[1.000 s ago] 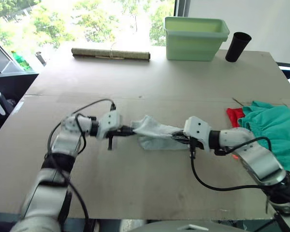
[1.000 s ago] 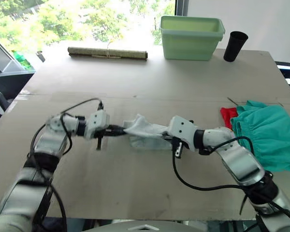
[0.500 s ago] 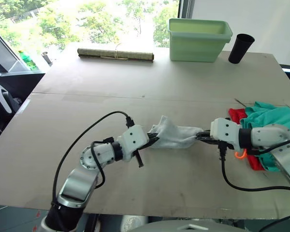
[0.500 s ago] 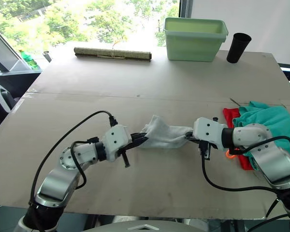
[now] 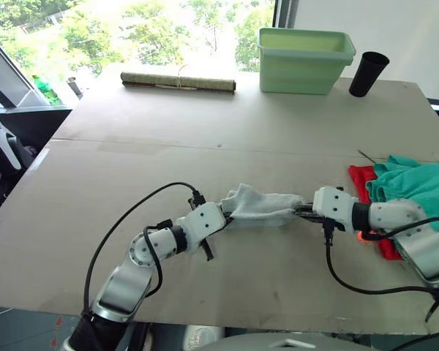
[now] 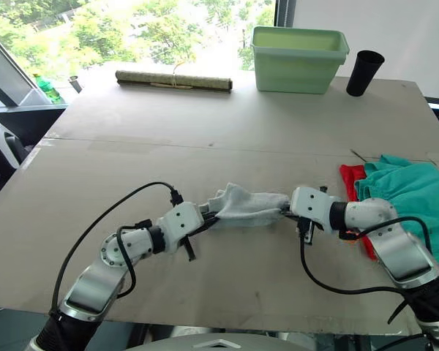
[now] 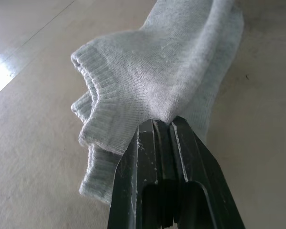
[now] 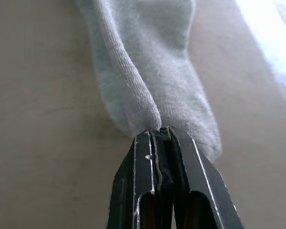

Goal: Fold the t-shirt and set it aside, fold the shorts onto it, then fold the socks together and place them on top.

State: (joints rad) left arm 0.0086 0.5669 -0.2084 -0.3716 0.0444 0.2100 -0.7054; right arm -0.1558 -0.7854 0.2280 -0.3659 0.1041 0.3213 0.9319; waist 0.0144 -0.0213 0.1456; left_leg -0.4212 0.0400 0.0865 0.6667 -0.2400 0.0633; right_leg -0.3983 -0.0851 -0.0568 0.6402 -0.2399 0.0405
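Grey knit socks (image 5: 262,206) lie pinched between the two claws, on the middle of the brown tabletop (image 5: 205,131). At their cuff end the left claw (image 7: 163,125) is pinched tight on the ribbed edge, where the two cuffs lie stacked one on the other. At the toe end the right claw (image 8: 159,132) is clamped on a fold of the fabric. Further right, near the tabletop's edge, the red t-shirt (image 5: 362,183) lies mostly under the teal shorts (image 5: 417,194). Along the far side sit a rolled mat (image 5: 178,81), a pale green bin (image 5: 305,50) and a black cup (image 5: 368,73).
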